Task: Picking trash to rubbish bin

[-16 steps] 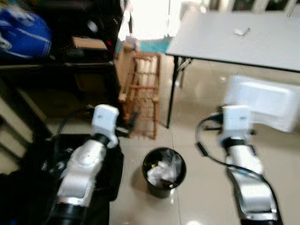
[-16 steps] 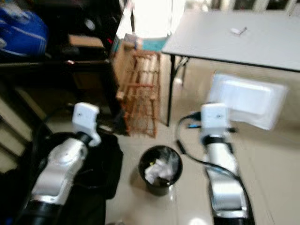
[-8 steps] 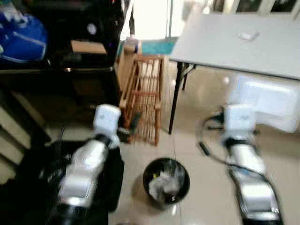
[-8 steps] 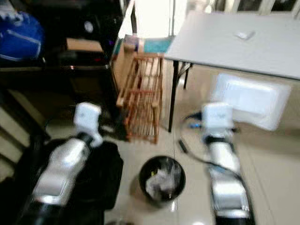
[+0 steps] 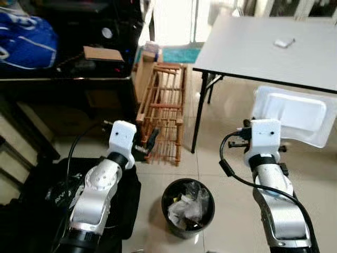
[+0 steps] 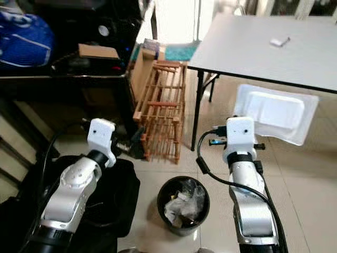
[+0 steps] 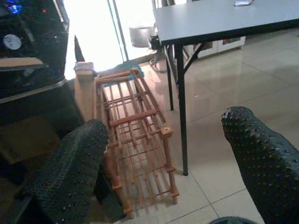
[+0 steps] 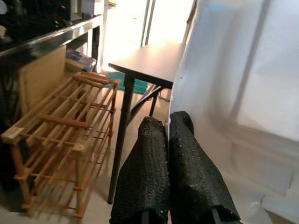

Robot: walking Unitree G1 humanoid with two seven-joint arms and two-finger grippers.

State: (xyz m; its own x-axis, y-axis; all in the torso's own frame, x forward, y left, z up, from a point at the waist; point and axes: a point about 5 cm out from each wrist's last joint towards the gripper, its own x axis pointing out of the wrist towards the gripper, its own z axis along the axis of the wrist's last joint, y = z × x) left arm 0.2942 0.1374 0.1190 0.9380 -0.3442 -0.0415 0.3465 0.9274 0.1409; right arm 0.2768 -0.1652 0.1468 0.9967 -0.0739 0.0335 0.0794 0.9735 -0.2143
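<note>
While pinched in right hand (image 8: 168, 154) — white tray (image 5: 295, 113), long axis sideways, upright.

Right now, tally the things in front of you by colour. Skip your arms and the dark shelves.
White: 2, tray in right hand, small item on table
Black: 2, bin, floor bag
Brown: 2, rack, box
Blue: 1, shelf bag
Grey: 1, table
Total: 8
</note>
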